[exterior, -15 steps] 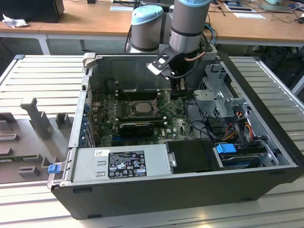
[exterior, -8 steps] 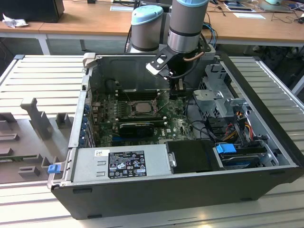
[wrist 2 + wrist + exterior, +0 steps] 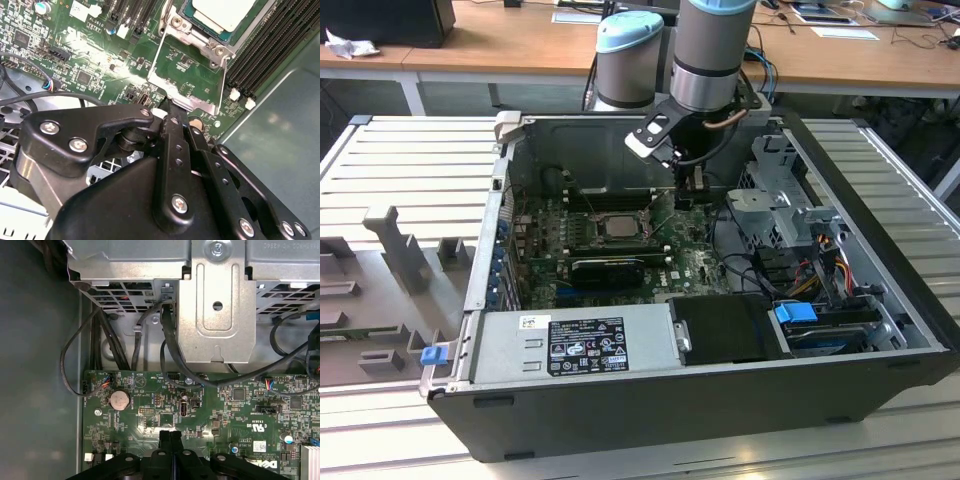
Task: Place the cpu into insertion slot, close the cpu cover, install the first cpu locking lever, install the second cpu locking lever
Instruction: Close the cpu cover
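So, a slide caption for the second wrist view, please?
Shut gripper at the edge of the open cpu cover; cpu in the insertion slot.

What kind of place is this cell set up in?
Looks like a robotics lab or workshop, not a factory line: an open desktop PC case lies on a slatted metal table, a robot arm reaches in, and wooden desks with papers stand behind.

Shiny metal cpu cover [image 3: 205,104], matt pincer [image 3: 171,106]
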You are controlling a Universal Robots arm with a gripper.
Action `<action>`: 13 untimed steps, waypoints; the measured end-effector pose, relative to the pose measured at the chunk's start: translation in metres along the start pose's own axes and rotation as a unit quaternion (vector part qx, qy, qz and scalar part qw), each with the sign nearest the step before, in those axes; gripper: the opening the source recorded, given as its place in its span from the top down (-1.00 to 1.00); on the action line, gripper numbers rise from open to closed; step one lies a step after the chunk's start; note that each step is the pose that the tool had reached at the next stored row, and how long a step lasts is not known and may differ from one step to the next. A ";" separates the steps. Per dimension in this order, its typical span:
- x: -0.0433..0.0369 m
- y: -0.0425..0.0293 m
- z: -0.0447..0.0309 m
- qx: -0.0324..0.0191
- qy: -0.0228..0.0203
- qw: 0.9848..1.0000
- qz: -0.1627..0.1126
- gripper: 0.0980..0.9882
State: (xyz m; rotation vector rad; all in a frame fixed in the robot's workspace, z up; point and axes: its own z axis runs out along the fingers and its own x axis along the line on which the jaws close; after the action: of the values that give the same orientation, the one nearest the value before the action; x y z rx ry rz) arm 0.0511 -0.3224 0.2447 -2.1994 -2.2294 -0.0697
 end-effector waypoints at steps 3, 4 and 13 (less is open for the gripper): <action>0.0000 -0.0005 0.0000 0.000 0.000 1.000 0.000 0.98; 0.0000 -0.0008 0.0001 0.000 0.000 1.000 0.000 0.98; 0.0003 -0.0200 -0.0003 0.000 0.000 1.000 0.000 0.98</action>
State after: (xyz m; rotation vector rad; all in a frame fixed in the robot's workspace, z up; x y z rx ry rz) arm 0.0311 -0.3224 0.2445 -2.1995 -2.2293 -0.0697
